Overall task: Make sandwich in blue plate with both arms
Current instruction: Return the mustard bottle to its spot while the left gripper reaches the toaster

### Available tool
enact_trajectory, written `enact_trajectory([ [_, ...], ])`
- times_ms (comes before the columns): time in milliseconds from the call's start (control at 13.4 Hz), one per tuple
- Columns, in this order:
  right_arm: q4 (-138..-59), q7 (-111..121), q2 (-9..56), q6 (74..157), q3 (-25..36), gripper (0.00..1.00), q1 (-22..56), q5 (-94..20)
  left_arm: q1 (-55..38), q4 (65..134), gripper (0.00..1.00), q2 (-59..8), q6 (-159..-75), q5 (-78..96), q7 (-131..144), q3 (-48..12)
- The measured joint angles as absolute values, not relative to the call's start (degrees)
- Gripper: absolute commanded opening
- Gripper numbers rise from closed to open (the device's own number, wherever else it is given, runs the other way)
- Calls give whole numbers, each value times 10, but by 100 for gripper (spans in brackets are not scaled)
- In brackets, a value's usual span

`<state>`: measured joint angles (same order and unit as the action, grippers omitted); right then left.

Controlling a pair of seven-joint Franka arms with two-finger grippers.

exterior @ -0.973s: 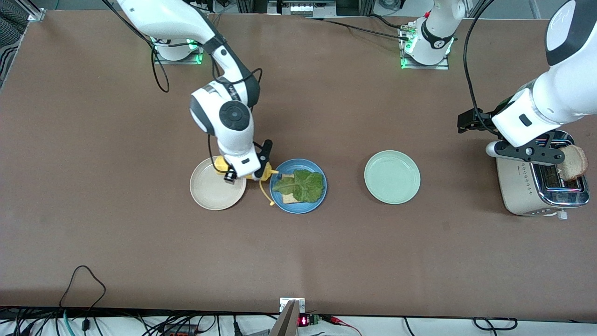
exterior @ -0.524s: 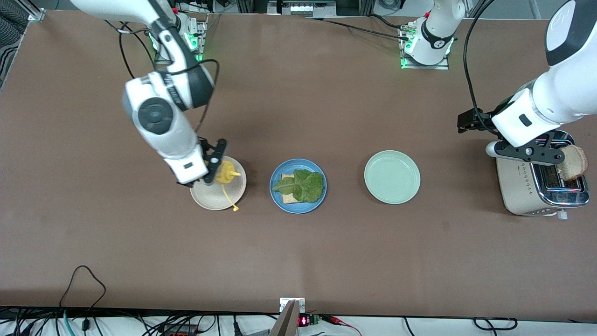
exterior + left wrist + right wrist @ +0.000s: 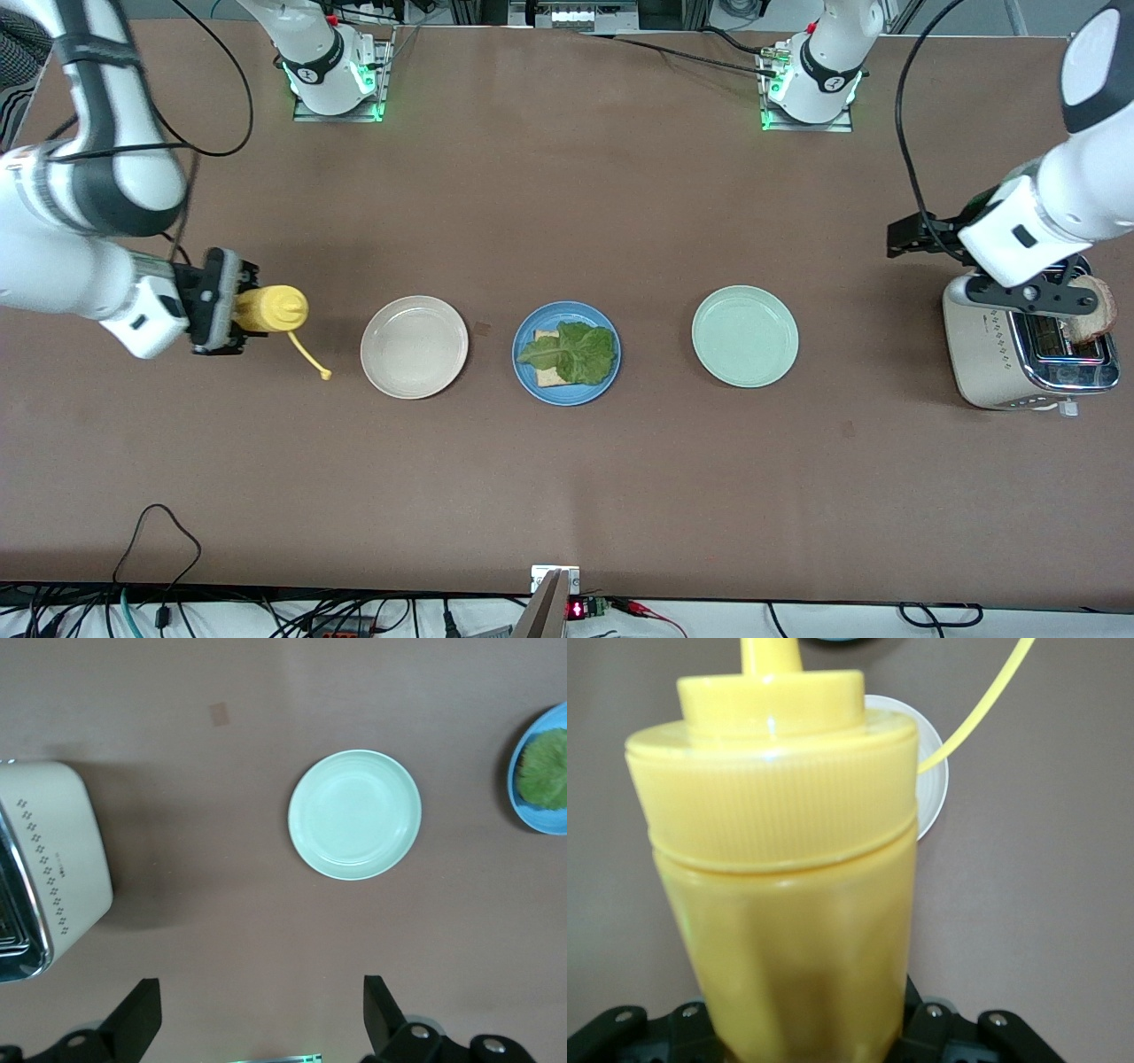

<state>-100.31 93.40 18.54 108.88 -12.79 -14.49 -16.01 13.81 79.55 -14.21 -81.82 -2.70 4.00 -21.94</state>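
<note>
No brand name or readable writing shows on anything here; the toaster carries only rows of small dark diamond marks on its cream side, clear in the left wrist view.

The right gripper is clamped on the yellow squeeze bottle, held sideways over bare table at the right arm's end, its nozzle pointing toward the cream-white plate and a thin yellow tether dangling from the cap. The right wrist view fills with that bottle, showing its ribbed cap and the edge of the cream-white plate past it, detail the front view lacks.

The left gripper hangs over the toaster at the left arm's end, jaws spread wide and holding nothing; its two black fingers frame bare table in the left wrist view. A bread slice stands in the toaster slot beside the gripper, seen only from the front.

Out from the left gripper toward the table's middle lies the pale mint-green plate, then the blue plate, which sits between the mint and cream plates. On it rests one pale tan bread slice under a crinkled green lettuce leaf. The left wrist view catches only part of the blue plate.
</note>
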Motion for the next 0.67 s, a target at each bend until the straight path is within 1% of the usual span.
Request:
enact_trajectory([
  [225,-1034,1079,188,1076,-128,0,-218,-230,170,797,100,-157,-819,-50,39,-218],
  [449,-1043,1202,203,1036,-129,0,-283,-277,176,800,100,-188,-819,-151,39,-217],
  [674,-1046,1325,247,993,-129,0,-365,-319,225,800,100,-223,-834,-177,9,-216],
])
